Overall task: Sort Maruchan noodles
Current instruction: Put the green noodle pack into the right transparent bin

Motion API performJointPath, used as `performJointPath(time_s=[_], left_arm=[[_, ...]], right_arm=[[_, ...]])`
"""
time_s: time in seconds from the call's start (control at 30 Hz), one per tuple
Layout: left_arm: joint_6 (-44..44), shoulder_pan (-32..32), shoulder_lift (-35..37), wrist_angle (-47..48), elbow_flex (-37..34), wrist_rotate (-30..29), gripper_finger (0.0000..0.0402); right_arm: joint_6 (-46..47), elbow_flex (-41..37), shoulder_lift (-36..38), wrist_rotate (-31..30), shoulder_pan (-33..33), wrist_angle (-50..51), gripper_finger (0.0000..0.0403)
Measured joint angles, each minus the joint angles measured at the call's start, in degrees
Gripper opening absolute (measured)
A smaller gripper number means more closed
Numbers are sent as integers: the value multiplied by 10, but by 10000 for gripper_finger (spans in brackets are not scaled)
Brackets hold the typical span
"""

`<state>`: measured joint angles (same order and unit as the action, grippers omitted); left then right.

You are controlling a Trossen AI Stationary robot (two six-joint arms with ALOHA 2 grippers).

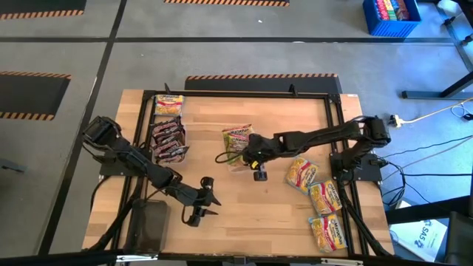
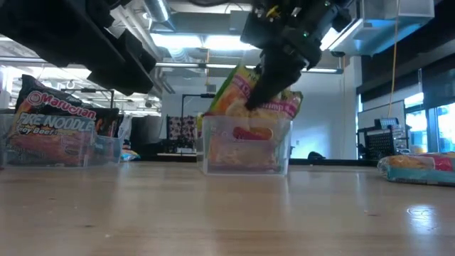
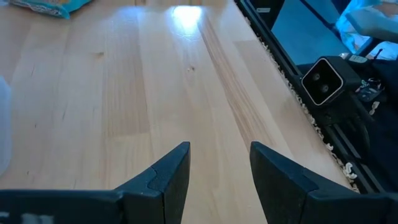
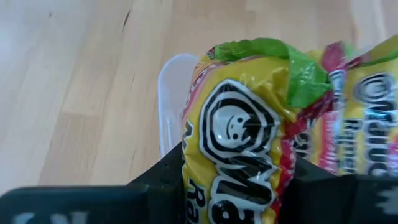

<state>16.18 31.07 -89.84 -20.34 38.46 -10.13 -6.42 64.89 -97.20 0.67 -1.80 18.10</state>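
R gripper [image 4: 233,180] clenched on yellow Maruchan packet [image 4: 242,124] over clear tray [image 2: 245,146]; packet tilted, could snag rim, tip tray. L gripper [image 3: 217,180] released, idle near front edge.

"Maruchan Fire Noodle" on dark packet [image 2: 53,128]

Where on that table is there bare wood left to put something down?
The widest bare wood lies in the front middle of the table, between the left gripper and the loose yellow packets. The back right corner also looks free. It is crowded around the centre tray, where the right gripper holds a packet, and by the maroon packets.
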Motion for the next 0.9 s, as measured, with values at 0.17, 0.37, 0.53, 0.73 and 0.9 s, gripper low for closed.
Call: performJointPath(time_s=[0.17,0.37,0.53,0.73,0.9], left_arm=[[0,0,0,1,0,-1,161],[1,-3,0,1,0,1,161],[2,-3,0,4,0,2,161],[0,-3,0,4,0,4,161],[0,-3,0,4,0,4,161]], right_arm=[[1,33,-19,-1,1,35,116],[3,69,-44,6,20,73,114],[8,76,-70,29,35,91,117],[8,76,-77,25,34,89,119],[10,76,-77,23,33,86,129]])
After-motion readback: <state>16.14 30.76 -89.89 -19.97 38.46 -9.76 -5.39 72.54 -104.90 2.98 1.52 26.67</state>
